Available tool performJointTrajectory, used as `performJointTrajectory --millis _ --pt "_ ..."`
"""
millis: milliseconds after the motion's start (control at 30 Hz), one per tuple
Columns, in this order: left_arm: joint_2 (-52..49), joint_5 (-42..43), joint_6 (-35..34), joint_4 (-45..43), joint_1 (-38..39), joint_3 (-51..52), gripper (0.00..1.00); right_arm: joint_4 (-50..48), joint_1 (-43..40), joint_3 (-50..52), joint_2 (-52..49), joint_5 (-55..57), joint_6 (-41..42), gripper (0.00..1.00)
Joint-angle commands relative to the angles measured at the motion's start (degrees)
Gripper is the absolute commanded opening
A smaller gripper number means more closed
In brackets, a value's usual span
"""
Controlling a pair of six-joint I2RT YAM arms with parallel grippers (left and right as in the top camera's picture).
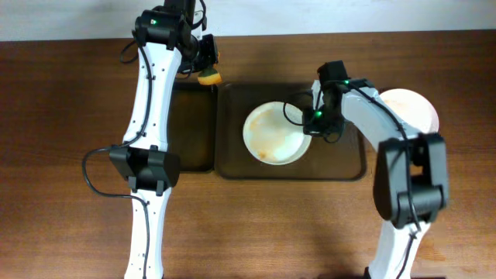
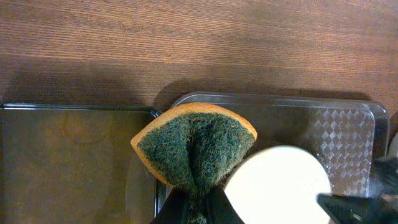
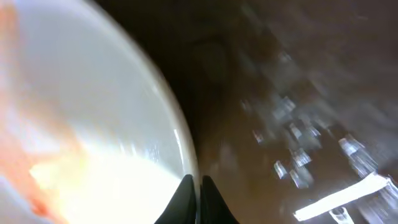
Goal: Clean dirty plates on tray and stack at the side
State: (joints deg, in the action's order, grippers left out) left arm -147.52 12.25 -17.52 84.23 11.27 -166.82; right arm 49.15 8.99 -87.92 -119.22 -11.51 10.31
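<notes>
Overhead view, left to right: the left arm [image 1: 151, 85] reaches across the wood-grain surface [image 1: 62, 116] toward the far edge. The left fingers [image 2: 176, 213] are pinched on a sponge [image 1: 209, 77], orange body with a dark green scouring face. The left wrist view shows the scouring face squeezed into a fold between the tips. The sponge hangs over the gap between the far corners of the two trays.

A narrow black tray [image 1: 192, 132] lies just beside the left rim of the large tray [image 1: 349, 159].

One white plate [image 1: 271, 132] sits flat on the large tray, left of its centre. It shows faint orange-red smears toward its near edge.

The right arm [image 1: 372, 116] bends in from the right. The right fingers [image 3: 181, 205] are pressed together at the plate's right rim. The right wrist view is blurred, but it shows the rim caught between the tips.

A second plate [image 1: 418, 108], pale and clean-looking, rests on the surface just off the tray's far right corner. The right arm partly hides it, so whether more lie under it cannot be told.
</notes>
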Motion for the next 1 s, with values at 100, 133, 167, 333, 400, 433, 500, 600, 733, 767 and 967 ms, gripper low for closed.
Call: performJointTrajectory --millis 100,133,167,333,400,433,500,600,733,767,967 --pt "0.2 0.4 0.9 -0.1 -0.1 -0.5 0.0 6.1 2.5 -0.2 18.2 27.1 4.6 0.04" --pt "0.2 0.4 0.9 -0.1 -0.1 -0.5 0.0 7.3 3.6 -0.2 19.7 32.9 6.3 0.04" --pt "0.2 0.4 0.9 -0.1 -0.1 -0.5 0.0 8.5 5.0 -0.2 20.8 38.8 7.7 0.04" --pt "0.2 0.4 0.9 -0.1 -0.1 -0.5 0.0 14.8 16.0 -0.2 21.8 68.5 17.6 0.04" --pt "0.2 0.4 0.9 -0.1 -0.1 -0.5 0.0 15.6 20.2 -0.2 21.8 76.3 20.6 0.04" --pt "0.2 0.4 0.9 0.0 -0.1 -0.5 0.0 15.6 21.8 -0.2 21.8 78.5 21.9 0.04" --pt "0.2 0.4 0.9 0.3 -0.1 -0.3 0.0 15.6 24.2 -0.2 21.8 81.9 25.2 0.04" --pt "0.2 0.4 0.9 0.3 -0.1 0.5 0.0 15.1 24.3 -0.2 21.7 81.9 28.4 0.04" --pt "0.2 0.4 0.9 0.8 -0.1 1.0 0.0 12.5 21.8 0.2 20.3 61.7 28.3 0.04" --pt "0.2 0.4 0.9 0.9 -0.1 1.0 0.0 11.9 21.0 0.5 19.6 59.3 28.4 0.04" --pt "0.2 0.4 0.9 0.7 0.0 1.0 0.0 4.2 12.2 5.1 15.9 33.8 29.0 0.04"
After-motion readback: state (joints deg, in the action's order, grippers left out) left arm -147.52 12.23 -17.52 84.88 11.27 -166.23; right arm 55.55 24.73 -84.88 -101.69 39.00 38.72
